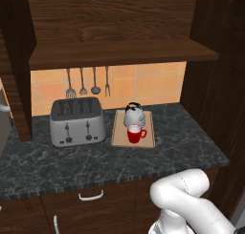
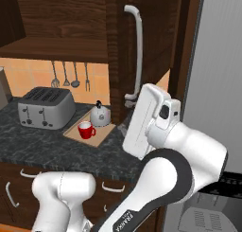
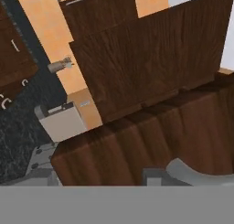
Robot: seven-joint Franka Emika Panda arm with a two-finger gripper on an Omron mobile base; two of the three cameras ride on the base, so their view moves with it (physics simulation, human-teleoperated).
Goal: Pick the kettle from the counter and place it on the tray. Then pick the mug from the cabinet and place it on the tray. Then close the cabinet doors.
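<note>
On the dark stone surface [image 1: 110, 166] I see one tray [image 1: 119, 137], and it holds two things: one silver kettle [image 1: 134, 114] at the back and one red mug [image 1: 136, 133] in front of it, very close together. Both stand upright. Just left of the tray sits one toaster [image 1: 76, 121] with four slots on top. On the orange tile wall behind it hang four kitchen utensils [image 1: 87, 82] in a row. Above them is the cabinet [image 1: 115, 35] with one wide shelf, and I see nothing on that shelf. It has two doors. The left door [image 1: 16, 70] and the right door [image 2: 142, 51] both stand swung out. The right door has one long silver bar handle [image 2: 138, 56], and my white arm [image 2: 160, 127] reaches up right beside its lower end. In my hand view, the wood of the door is very near and a grey curved bar [image 3: 201, 173] sits low in the picture. I cannot tell how wide my tool is spread, or if it pinches anything.
</note>
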